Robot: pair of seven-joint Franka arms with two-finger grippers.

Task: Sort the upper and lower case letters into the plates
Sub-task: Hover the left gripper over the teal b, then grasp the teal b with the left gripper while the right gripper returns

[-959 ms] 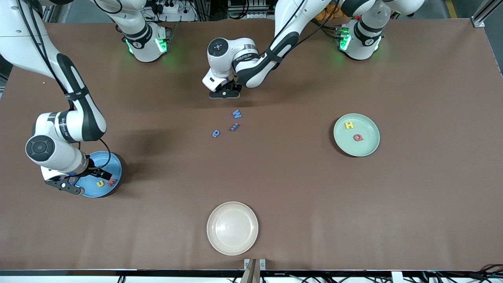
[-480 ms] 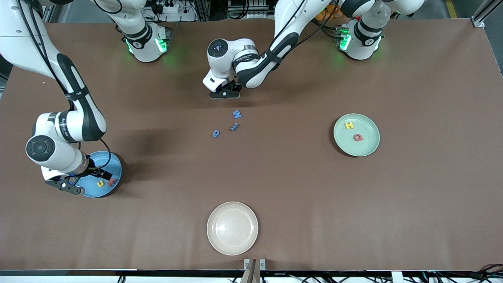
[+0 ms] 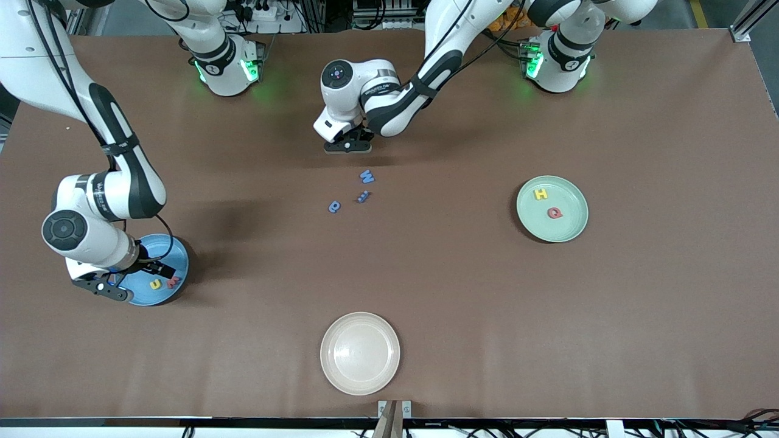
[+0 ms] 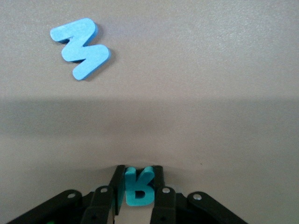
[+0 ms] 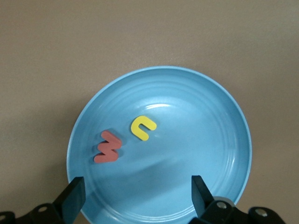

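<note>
Sorting half done; fifth letter gripped.
My left pincer (image 4: 135,189) clamps a teal letter (image 4: 138,187); right pincer (image 5: 135,198) released over blue plate (image 5: 224,140). Three letters (image 3: 366,176) remain below my left pincer.

Left gripper (image 4: 138,189) low, fingers (image 4: 159,186) clamped, right gripper (image 5: 135,198) hovering, spread wide

Both arms have glossy white shells with black joint bands, thin black cables along the links, green-lit bases, and black two-finger grippers whose knuckles carry small silver screws
</note>
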